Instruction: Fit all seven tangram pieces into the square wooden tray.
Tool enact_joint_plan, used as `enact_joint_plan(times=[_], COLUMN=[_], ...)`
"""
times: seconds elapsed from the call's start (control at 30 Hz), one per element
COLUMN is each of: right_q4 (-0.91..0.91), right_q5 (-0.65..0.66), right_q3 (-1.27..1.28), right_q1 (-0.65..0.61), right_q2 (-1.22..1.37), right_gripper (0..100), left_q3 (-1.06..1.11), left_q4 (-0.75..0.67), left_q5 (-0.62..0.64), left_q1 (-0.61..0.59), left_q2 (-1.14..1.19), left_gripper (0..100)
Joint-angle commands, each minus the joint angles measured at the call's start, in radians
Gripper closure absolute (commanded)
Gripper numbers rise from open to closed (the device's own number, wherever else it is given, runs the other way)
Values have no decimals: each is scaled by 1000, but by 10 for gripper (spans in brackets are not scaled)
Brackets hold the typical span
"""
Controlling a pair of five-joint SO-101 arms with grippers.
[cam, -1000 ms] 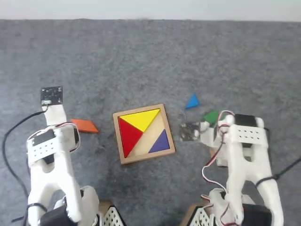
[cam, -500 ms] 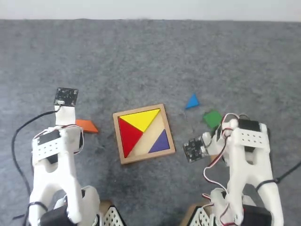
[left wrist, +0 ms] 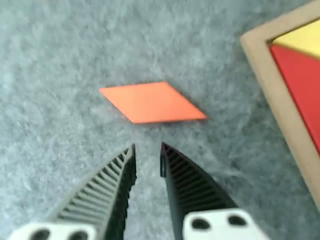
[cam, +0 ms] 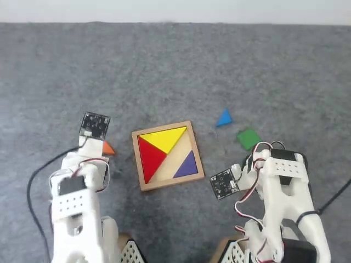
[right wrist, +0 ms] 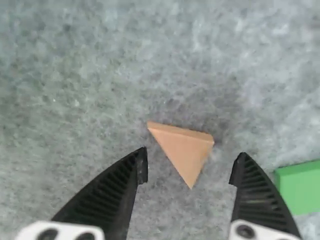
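Observation:
The square wooden tray lies mid-table and holds a yellow triangle, a red triangle and a purple triangle. An orange parallelogram lies flat on the carpet just ahead of my left gripper, whose fingers stand only a narrow gap apart with nothing between them. In the high view the left arm covers most of the orange parallelogram. My right gripper is wide open over a tan triangle, with one finger on each side of it. Right of the tray lie a blue triangle and a green square.
Grey carpet covers the table. The tray's corner lies near the orange piece in the left wrist view. The green square lies close beside the right gripper. The right arm stands near the front edge.
The left arm has swung right, toward the tray, and now covers most of the orange parallelogram. The right arm has come down a little beside the green square and opened its gripper wider.

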Motion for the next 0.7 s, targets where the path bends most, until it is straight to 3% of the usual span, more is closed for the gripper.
enact_joint_plan(times=[0.0, 0.23, 0.43, 0.67], right_q4=[-16, -105, -122, -122], right_q5=[-23, -25, -26, -60], right_q3=[-11, -11, -91, -115], right_q1=[-16, -12, -8, -19], right_q2=[-36, 27, 208, 236], right_gripper=[725, 726, 812, 779], left_q3=[53, 82, 82, 82], left_q4=[-18, 21, 23, 23], left_q5=[11, 11, 11, 11], left_q1=[8, 8, 8, 8], left_q2=[-209, -296, -295, -295], left_gripper=[920, 919, 919, 919])
